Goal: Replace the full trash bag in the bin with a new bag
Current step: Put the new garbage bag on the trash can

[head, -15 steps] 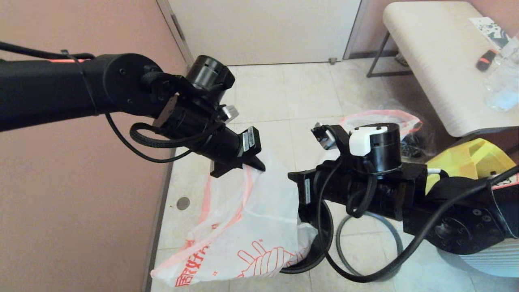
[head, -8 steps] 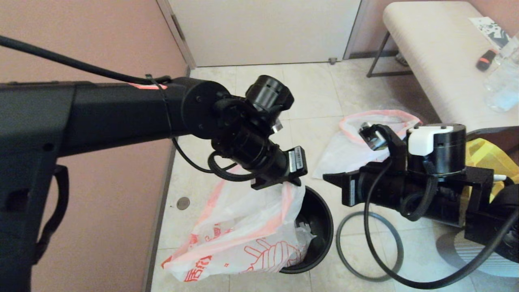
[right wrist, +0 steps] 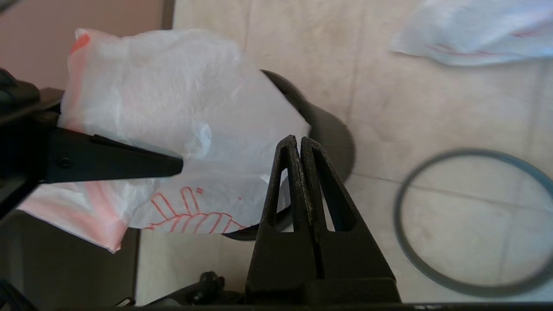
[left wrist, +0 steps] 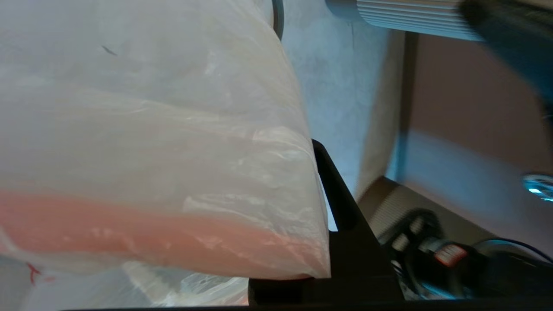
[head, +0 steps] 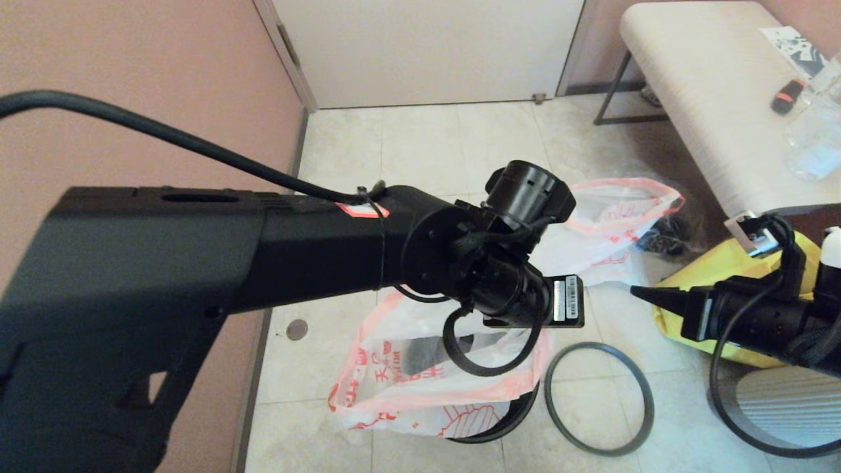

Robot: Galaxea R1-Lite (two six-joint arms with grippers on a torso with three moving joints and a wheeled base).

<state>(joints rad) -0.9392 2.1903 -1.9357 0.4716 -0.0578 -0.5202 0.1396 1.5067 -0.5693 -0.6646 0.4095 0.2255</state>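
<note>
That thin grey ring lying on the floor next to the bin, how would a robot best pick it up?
The hoop lies flat on the tiles beside the bin, with nothing on it. Probably best to come straight down from above and pinch across its thin band, one finger inside the ring and one outside, likely on the side facing the shut right gripper.

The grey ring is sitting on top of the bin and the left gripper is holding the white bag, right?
Not quite. The grey ring lies flat on the floor tiles beside the bin, not on top of it; the head view shows this. The left gripper does hold the white bag.
</note>
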